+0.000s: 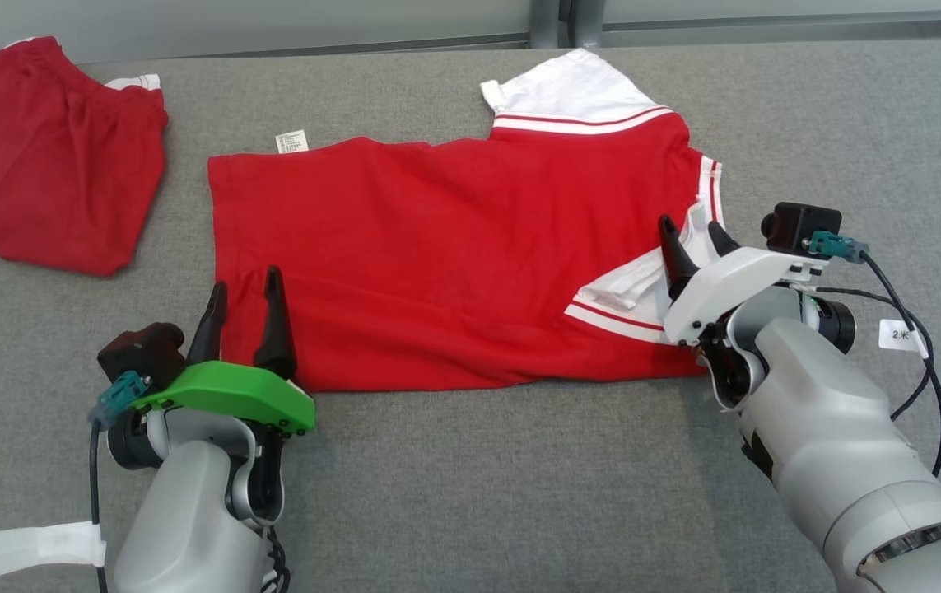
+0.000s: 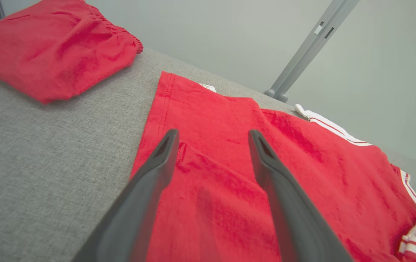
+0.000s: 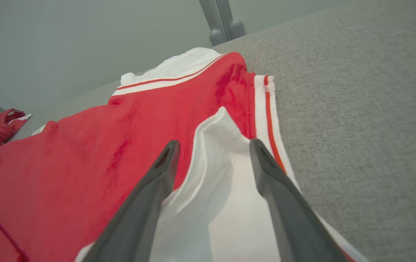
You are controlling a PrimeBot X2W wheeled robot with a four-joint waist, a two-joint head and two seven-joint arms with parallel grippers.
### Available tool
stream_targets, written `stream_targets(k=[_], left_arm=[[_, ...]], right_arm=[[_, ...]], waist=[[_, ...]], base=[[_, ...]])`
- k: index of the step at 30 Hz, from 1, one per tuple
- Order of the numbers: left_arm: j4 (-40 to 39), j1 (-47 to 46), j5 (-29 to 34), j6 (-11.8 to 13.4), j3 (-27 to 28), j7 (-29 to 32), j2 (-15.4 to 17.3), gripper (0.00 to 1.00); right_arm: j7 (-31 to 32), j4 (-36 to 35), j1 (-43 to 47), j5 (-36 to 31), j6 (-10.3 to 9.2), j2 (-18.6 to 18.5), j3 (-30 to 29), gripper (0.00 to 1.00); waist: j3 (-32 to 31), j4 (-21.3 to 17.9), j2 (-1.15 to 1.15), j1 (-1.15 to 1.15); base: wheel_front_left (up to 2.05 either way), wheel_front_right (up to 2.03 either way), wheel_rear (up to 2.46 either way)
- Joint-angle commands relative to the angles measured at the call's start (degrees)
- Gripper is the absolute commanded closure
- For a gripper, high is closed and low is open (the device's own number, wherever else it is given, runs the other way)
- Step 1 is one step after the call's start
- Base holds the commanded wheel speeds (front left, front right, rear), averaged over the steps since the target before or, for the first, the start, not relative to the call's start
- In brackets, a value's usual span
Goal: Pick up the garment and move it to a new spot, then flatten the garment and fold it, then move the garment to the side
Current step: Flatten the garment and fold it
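Two open claws are seen in the head view: left gripper (image 1: 246, 284) at the hem of the red shirt (image 1: 437, 247), right gripper (image 1: 692, 231) at its sleeve end, shirt laid flat on the table (image 1: 519, 478). Left wrist view: nothing is gripped. Right wrist view: same deal. Folding seems underway; both ends probably need to be pinched next.

A bright red garment (image 1: 437, 272), with white sleeves and white bands carrying thin red stripes, at centre frame on a flecked grey surface (image 1: 478, 494). Upper left, a second garment (image 1: 58, 165) in plain red. The left gripper (image 1: 246, 277) wears a green shell, the right gripper (image 1: 691, 222) a white one, both with dark fingers.
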Motion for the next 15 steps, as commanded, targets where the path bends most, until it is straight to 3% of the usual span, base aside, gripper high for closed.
stream_targets(k=[1,15], left_arm=[[-1.0,1.2,0.8,-0.4,0.0,0.0,0.2,0.0],[-8.3,8.1,5.9,-1.1,2.6,0.0,0.3,0.0]], right_arm=[[-0.2,0.3,-1.0,0.2,0.01,-0.2,-0.5,0.0],[-0.3,-6.4,-0.3,-5.0,0.01,-0.9,-5.3,0.0]], waist=[[0.1,0.3,0.59,0.0],[-1.6,-0.2,0.59,0.0]], base=[[0.0,0.0,0.0],[0.0,0.0,0.0]])
